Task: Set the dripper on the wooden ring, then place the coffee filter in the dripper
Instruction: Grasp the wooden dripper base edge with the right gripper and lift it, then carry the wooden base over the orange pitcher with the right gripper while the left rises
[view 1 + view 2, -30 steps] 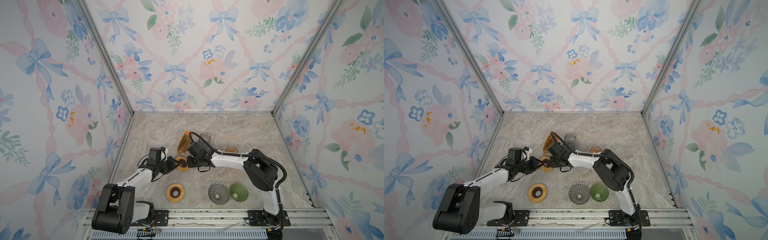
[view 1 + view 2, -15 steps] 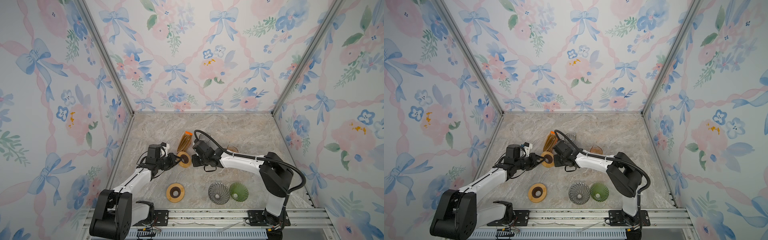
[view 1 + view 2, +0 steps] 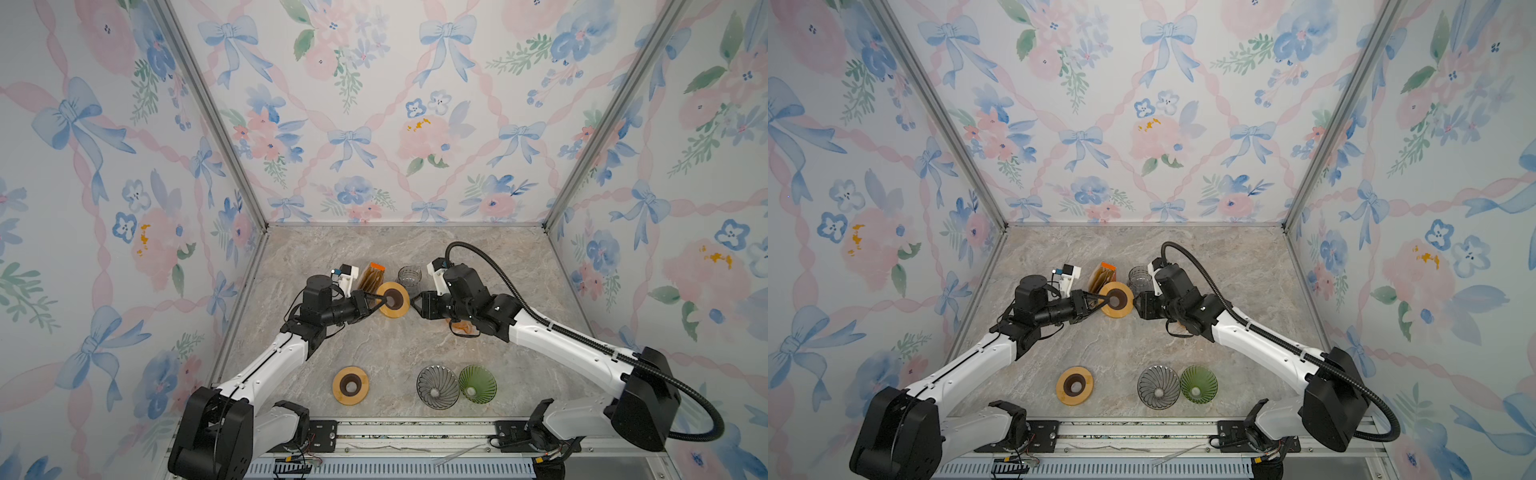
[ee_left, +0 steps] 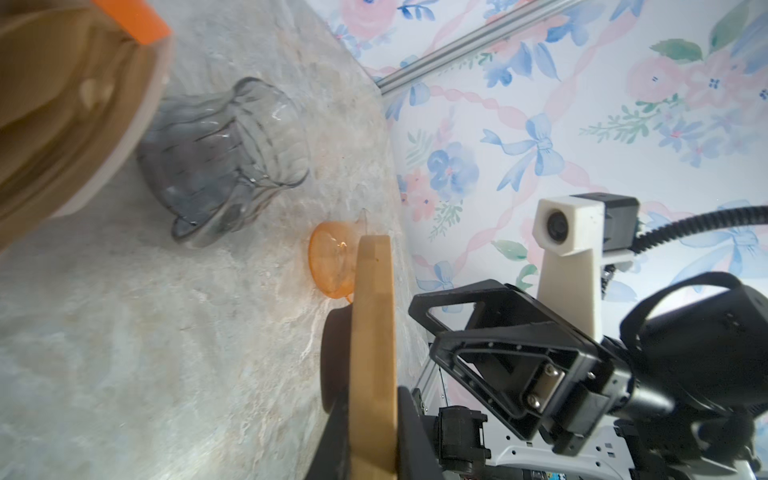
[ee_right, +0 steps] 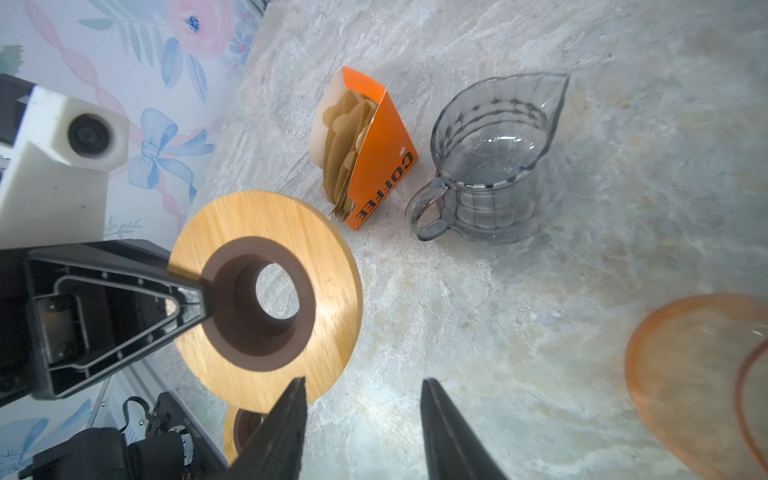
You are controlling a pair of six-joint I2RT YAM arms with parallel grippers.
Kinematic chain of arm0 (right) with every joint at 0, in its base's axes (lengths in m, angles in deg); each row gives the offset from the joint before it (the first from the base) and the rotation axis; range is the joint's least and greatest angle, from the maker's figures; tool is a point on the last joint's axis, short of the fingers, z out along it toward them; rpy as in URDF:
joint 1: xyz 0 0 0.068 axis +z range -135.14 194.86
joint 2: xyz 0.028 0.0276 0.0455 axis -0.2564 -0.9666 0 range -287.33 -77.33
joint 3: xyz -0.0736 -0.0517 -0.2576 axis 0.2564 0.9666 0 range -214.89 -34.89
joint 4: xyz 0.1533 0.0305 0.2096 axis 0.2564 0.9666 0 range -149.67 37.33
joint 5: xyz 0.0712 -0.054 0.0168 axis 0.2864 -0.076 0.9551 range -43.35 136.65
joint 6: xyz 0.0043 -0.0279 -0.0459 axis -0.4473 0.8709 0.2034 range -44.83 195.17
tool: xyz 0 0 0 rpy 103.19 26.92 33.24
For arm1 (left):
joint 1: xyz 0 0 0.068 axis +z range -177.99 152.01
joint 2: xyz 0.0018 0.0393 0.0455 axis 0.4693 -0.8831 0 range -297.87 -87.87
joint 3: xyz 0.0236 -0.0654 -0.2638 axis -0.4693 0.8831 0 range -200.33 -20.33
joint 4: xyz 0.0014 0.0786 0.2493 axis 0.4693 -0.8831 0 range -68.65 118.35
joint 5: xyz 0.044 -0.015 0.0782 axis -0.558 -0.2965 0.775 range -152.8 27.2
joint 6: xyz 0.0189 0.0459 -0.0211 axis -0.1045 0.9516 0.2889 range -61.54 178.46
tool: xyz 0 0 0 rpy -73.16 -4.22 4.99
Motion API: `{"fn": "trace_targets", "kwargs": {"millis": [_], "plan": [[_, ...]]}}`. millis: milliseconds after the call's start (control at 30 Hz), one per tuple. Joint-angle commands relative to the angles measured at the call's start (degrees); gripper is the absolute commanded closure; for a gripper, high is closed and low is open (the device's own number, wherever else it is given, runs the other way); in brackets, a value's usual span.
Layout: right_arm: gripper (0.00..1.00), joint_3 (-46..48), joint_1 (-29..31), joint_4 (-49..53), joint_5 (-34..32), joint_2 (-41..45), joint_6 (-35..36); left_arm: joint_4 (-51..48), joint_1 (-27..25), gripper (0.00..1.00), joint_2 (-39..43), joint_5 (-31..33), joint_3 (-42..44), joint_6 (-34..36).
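Brown paper coffee filters (image 5: 345,141) stand in an orange box (image 3: 372,277) (image 3: 1102,276) at the back of the table. A clear grey dripper (image 3: 437,386) (image 3: 1158,386) and a green dripper (image 3: 477,383) (image 3: 1198,383) sit side by side at the front. An orange glass vessel lies under my right arm. My left gripper (image 3: 380,302) (image 4: 372,419) is shut on a wooden ring holder (image 3: 395,309) (image 5: 328,291), held tilted above the table. My right gripper (image 3: 417,305) (image 5: 365,382) stands open just right of the ring, with nothing between its fingers.
A clear grey glass pitcher (image 3: 409,275) (image 5: 490,166) stands right of the filter box. A second wooden ring holder (image 3: 350,385) (image 3: 1074,385) lies flat at the front left. Floral walls close in the marble table (image 3: 374,345) on three sides.
My right gripper has opened, let go of the wooden ring and drawn back to the right. My left gripper has kept its hold on the ring and carried it slightly rightward.
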Motion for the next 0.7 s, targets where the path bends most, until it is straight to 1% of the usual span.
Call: {"fn": "trace_targets", "kwargs": {"millis": [0, 133, 233, 300, 367, 467, 567, 600, 667], "plan": [[0.49, 2.94, -4.57, -2.46, 8.15, 5.40, -3.59, 8.54, -2.36, 0.89, -0.60, 0.30, -2.42, -4.79], [0.42, 5.32, -9.78, -5.42, 15.22, 10.93, -6.68, 15.11, -5.43, 0.89, -1.98, 0.62, -3.44, -8.96], [0.37, 7.13, -13.43, -8.20, 21.74, 14.02, -8.88, 21.13, -7.16, 0.88, -3.59, 0.37, -3.67, -12.45], [0.35, 9.71, -16.82, -13.08, 26.68, 15.95, -12.60, 24.85, -7.95, 0.89, -4.27, 0.49, -3.88, -14.75], [0.35, 12.09, -19.40, -17.89, 30.27, 17.46, -16.33, 26.56, -8.74, 0.88, -4.79, 0.66, -4.44, -15.82], [0.35, 13.32, -21.12, -20.06, 32.69, 18.76, -18.02, 26.97, -9.86, 0.89, -5.22, 1.40, -5.77, -16.52], [0.37, 14.25, -21.56, -24.51, 36.08, 18.66, -20.78, 29.04, -10.99, 0.89, -6.09, 1.63, -6.11, -17.78], [0.38, 14.69, -21.61, -26.93, 36.98, 18.51, -22.29, 29.56, -11.34, 0.89, -6.45, 1.72, -7.54, -18.03], [0.41, 15.45, -21.74, -30.79, 38.23, 17.91, -24.75, 30.68, -12.22, 0.89, -7.17, 1.97, -8.59, -18.76]]}}
